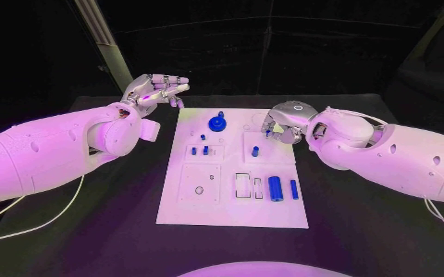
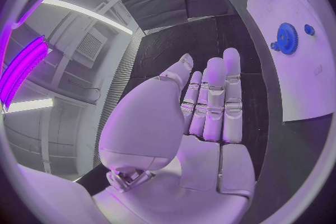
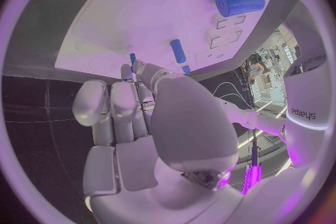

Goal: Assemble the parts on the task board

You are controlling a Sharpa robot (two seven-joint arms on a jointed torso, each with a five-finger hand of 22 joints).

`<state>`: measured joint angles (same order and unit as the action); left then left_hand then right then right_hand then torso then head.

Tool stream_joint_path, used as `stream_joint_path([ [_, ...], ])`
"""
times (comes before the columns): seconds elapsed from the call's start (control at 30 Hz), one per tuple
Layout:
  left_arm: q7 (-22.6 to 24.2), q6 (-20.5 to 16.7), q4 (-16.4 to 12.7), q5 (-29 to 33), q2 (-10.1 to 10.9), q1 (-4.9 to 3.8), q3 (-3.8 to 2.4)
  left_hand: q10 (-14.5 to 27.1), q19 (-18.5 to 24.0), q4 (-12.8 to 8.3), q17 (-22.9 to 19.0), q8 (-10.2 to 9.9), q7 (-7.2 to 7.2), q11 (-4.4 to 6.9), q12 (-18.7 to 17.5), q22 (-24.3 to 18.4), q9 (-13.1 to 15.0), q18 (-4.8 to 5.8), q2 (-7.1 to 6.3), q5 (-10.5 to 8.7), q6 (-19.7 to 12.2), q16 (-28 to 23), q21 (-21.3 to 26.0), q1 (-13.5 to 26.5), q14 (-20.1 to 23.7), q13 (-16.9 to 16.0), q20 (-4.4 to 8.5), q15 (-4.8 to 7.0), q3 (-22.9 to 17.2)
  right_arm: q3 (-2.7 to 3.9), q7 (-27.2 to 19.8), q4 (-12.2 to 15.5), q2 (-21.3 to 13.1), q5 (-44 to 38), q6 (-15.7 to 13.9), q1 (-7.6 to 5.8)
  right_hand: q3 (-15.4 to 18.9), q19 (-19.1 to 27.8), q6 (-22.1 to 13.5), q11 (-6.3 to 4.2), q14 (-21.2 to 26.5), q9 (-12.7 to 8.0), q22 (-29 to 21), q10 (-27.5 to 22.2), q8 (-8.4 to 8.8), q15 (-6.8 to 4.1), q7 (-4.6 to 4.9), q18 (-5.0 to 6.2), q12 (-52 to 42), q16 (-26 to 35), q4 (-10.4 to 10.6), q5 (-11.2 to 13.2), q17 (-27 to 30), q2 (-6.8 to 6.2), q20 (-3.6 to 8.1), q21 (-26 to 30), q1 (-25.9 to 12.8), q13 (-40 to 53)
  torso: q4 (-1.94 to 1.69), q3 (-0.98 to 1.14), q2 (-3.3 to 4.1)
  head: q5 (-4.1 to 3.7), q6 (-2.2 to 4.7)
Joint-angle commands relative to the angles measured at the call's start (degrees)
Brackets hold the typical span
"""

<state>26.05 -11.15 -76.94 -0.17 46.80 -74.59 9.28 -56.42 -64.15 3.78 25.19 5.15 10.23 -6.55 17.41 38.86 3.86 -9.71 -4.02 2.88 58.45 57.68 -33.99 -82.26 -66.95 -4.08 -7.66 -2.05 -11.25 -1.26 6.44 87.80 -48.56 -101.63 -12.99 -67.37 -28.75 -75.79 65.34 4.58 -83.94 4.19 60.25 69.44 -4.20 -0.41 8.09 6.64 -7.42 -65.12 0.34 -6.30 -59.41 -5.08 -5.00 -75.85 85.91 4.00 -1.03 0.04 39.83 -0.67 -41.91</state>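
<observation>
The white task board (image 1: pixel 231 209) lies in the middle of the black table. A blue gear (image 1: pixel 217 123) sits near its far edge; the left wrist view shows this gear (image 2: pixel 285 38) too. Small blue pegs (image 1: pixel 199 151) stand at mid-left, and another peg (image 1: pixel 255 152) at mid-right. A thick blue cylinder (image 1: pixel 276 188) and a thin blue bar (image 1: pixel 294 189) lie toward the near right. My right hand (image 1: pixel 282 126) hovers over the far right of the board, pinching a small blue peg (image 3: pixel 132 58) between thumb and finger. My left hand (image 1: pixel 157 91) is raised beside the far left corner, fingers straight, holding nothing.
Black table (image 1: pixel 370 238) surrounds the board on all sides. A pale slanted pole (image 1: pixel 97 27) rises behind the left arm. A white cable (image 1: pixel 56 216) trails across the table at the near left.
</observation>
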Motion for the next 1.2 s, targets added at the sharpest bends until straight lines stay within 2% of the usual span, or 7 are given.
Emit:
stream_joint_path([
  [0.03,-0.14,-0.27,-0.1,0.35,-0.02,-0.1,-0.04,-0.08,-0.27,0.03,-0.09,-0.14,0.33,-0.23,0.25,-0.09,-0.09,-0.77,0.33,0.24,-0.08,-0.3,0.31,0.2,0.05,0.08,0.03,0.18,-0.23,0.12,0.73,1.2,-0.61,2.55,-3.3,-0.15,-0.33,-0.37,0.36,-0.47,-1.34,0.0,0.05,0.69,0.24,-0.44,0.2,-0.8,0.23,-0.19,0.07,-0.12,0.1,-0.28,-0.1,-0.33,-0.46,-0.07,-0.05,-0.02,-0.01,0.08,0.06],
  [0.23,-0.33,-0.44,-0.27,0.35,0.04,-0.1,-0.04,-0.08,-0.27,0.03,-0.09,-0.14,0.33,-0.23,0.25,-0.09,-0.09,-0.77,0.33,0.24,-0.08,-0.3,0.31,0.2,0.05,0.08,0.03,0.18,-0.23,0.76,0.49,4.97,-1.4,5.12,-3.75,-0.18,-0.68,-0.38,0.33,-0.45,-1.32,-0.01,0.15,0.68,0.28,-0.42,0.22,-0.81,0.31,-0.16,-0.17,-0.14,0.22,-0.44,-0.12,-0.41,-0.79,-0.06,0.04,-0.01,0.01,0.24,0.07],
  [0.43,-0.4,-0.42,-0.34,0.35,-0.32,-0.1,-0.04,-0.03,-0.29,0.04,-0.12,-0.13,0.4,-0.27,0.27,-0.12,-0.08,-0.76,0.31,0.24,-0.12,-0.31,0.33,0.25,0.04,0.1,0.01,0.14,-0.24,0.95,-1.85,8.24,0.38,8.8,-4.94,-0.14,-1.51,-0.37,0.2,-0.37,-1.29,-0.04,0.3,0.61,0.35,-0.37,0.31,-0.83,0.49,-0.23,-0.75,-0.52,0.31,-0.52,-0.15,-0.55,-1.13,-0.07,-0.12,-0.02,0.16,0.69,-0.09],
  [0.63,-0.5,-0.3,-0.26,0.35,-1.0,-0.1,-0.04,-0.03,-0.29,0.04,-0.12,-0.13,0.4,-0.27,0.27,-0.12,-0.08,-0.76,0.31,0.24,-0.12,-0.31,0.33,0.25,0.04,0.1,0.01,0.14,-0.24,0.96,-3.8,8.95,3.41,10.62,-5.61,0.17,-2.17,-0.37,-0.05,-0.24,-1.26,-0.09,0.42,0.43,0.42,-0.29,0.45,-0.84,0.7,-0.28,-1.26,-0.96,0.42,-0.66,-0.21,-0.68,-1.54,-0.08,-0.11,0.0,0.15,1.73,-0.99],
  [0.8,-0.62,-0.33,-0.08,0.35,-1.55,-0.12,-0.05,0.01,-0.31,0.04,-0.15,-0.12,0.45,-0.31,0.28,-0.14,-0.08,-0.75,0.32,0.24,-0.15,-0.31,0.36,0.27,0.04,0.11,0.0,0.12,-0.26,0.93,-4.58,8.4,6.19,9.95,-5.11,2.32,-2.57,-0.39,-0.21,-0.18,-1.27,-0.12,0.53,0.36,0.45,-0.24,0.52,-0.85,0.79,-0.38,-1.58,-1.19,0.39,-0.67,-0.25,-0.77,-1.73,-0.07,0.15,-0.08,0.05,2.92,-1.51],
  [1.03,-0.71,-0.27,-0.11,0.35,-1.98,-0.13,-0.05,0.02,-0.31,0.04,-0.15,-0.12,0.46,-0.31,0.29,-0.15,-0.08,-0.75,0.32,0.25,-0.15,-0.31,0.36,0.28,0.04,0.12,0.0,0.12,-0.26,0.89,-5.16,6.22,9.9,6.81,-3.03,5.84,-2.79,-0.27,-0.37,-0.13,-1.23,-0.14,0.41,0.28,0.46,-0.2,0.57,-0.82,0.88,-0.36,-2.07,-1.25,0.54,-1.0,-0.3,-0.75,-1.93,-0.06,-0.09,-0.09,0.11,3.52,-1.92],
  [1.2,-0.74,-0.19,-0.11,0.35,-2.24,-0.14,-0.06,0.04,-0.32,0.04,-0.17,-0.11,0.5,-0.33,0.29,-0.16,-0.08,-0.75,0.31,0.25,-0.17,-0.32,0.38,0.3,0.04,0.12,-0.01,0.1,-0.27,0.86,-5.15,4.39,12.16,4.86,-1.46,7.08,-2.82,-0.26,-0.38,-0.12,-1.22,-0.14,0.39,0.28,0.46,-0.19,0.58,-0.82,0.88,-0.33,-2.13,-1.25,0.58,-1.03,-0.3,-0.75,-1.95,-0.06,-0.11,-0.08,0.11,4.11,-2.3],
])
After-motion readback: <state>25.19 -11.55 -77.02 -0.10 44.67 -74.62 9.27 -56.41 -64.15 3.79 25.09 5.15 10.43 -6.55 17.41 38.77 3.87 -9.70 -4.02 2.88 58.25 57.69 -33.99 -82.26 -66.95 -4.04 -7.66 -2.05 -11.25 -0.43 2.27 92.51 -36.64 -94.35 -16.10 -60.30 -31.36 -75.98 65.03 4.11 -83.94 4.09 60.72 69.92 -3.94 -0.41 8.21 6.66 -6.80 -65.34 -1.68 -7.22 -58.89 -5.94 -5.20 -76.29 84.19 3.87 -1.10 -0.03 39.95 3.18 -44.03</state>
